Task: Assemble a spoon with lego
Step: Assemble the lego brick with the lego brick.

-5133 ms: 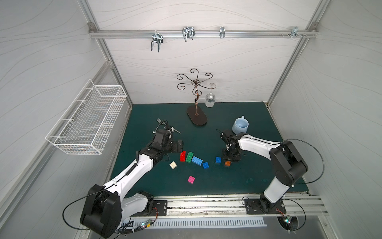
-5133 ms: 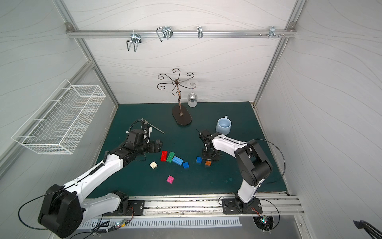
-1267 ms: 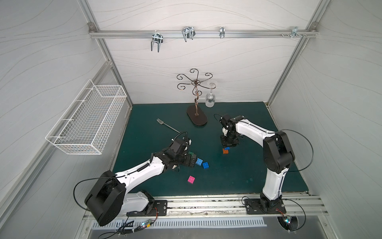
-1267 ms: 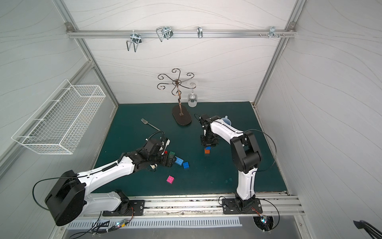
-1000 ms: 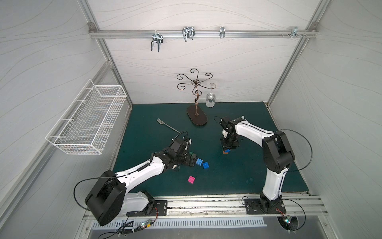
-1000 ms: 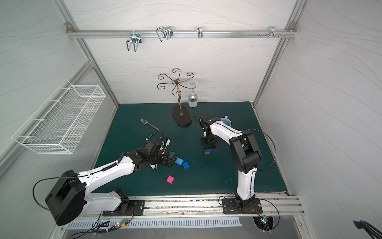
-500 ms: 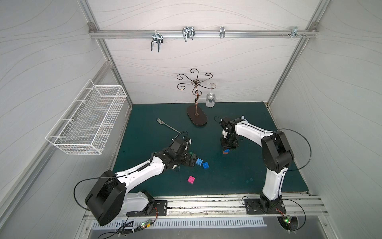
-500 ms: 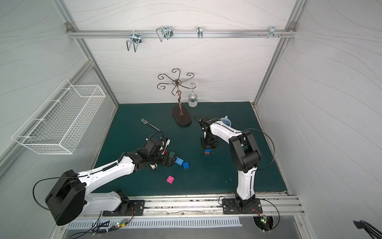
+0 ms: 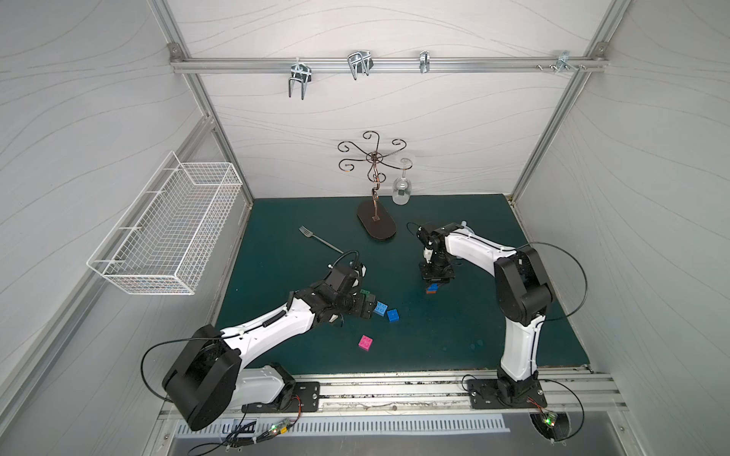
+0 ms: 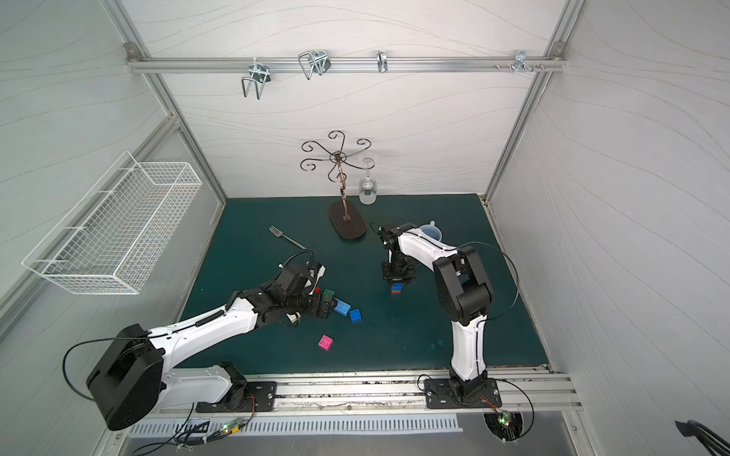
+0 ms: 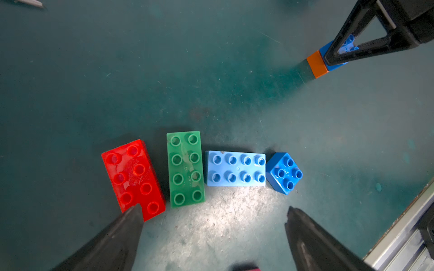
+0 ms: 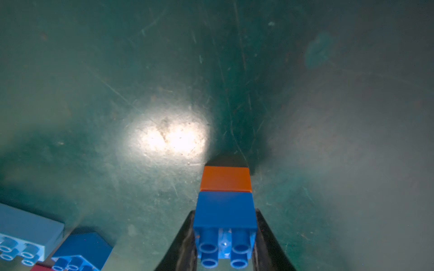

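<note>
Nearest the rail, a pink square plastic brick (image 9: 365,342) lies alone on the green table (image 9: 454,339). Just past it, my left hand (image 11: 212,210) hovers spread wide and empty over a row of studded bricks: long red brick (image 11: 132,178), long green brick (image 11: 185,169), long light blue brick (image 11: 236,169) and dark blue square brick (image 11: 284,173).

Further out, my right hand (image 12: 224,237) is clenched on the orange-and-blue stem (image 12: 225,187), pinching its blue top. The orange base seems to rest on the table, though the view is blurry. So the spoon is only this stem, apart from the row.

Next up is the head: the stem needs to meet the light blue brick, studs lined up, then a straight press. Beyond that lies a thin metal fork (image 9: 320,239).
</note>
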